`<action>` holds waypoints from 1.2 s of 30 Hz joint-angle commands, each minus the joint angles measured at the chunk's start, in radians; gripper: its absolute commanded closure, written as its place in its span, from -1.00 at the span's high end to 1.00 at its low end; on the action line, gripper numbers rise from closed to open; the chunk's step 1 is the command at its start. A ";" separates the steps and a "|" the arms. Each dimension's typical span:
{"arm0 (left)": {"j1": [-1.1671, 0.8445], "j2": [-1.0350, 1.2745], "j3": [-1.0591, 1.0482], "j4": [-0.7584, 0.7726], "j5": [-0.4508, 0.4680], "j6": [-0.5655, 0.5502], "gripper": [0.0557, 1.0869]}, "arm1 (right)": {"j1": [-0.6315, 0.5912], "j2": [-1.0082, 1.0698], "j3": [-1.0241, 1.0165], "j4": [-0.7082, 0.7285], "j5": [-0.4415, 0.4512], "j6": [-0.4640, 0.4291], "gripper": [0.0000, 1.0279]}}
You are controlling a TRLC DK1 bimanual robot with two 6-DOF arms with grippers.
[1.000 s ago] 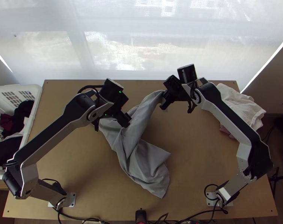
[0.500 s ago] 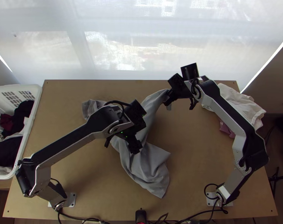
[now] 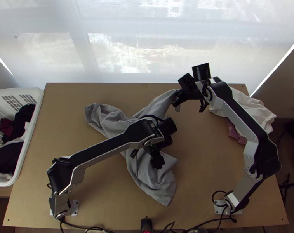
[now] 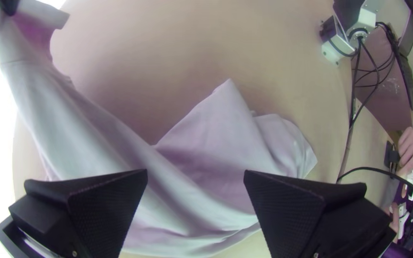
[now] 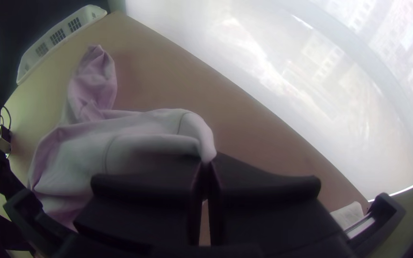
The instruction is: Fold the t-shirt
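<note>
Jaws of left gripper (image 3: pixel 157 163) spread above bunched grey t-shirt (image 3: pixel 112 121) on tabletop (image 3: pixel 209 167); jaws of right gripper (image 3: pixel 176 102) pinch one end of it.

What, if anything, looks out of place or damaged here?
The white cloth overhangs the right side of the table, so it might slip off. No visible damage; the grey t-shirt lies rumpled, gripped by the right pincer, plausible mid-fold.
</note>
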 commanded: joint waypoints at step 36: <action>0.018 0.182 0.168 0.017 -0.017 -0.106 -0.93 | -0.048 -0.056 -0.029 -0.009 0.001 0.012 -0.95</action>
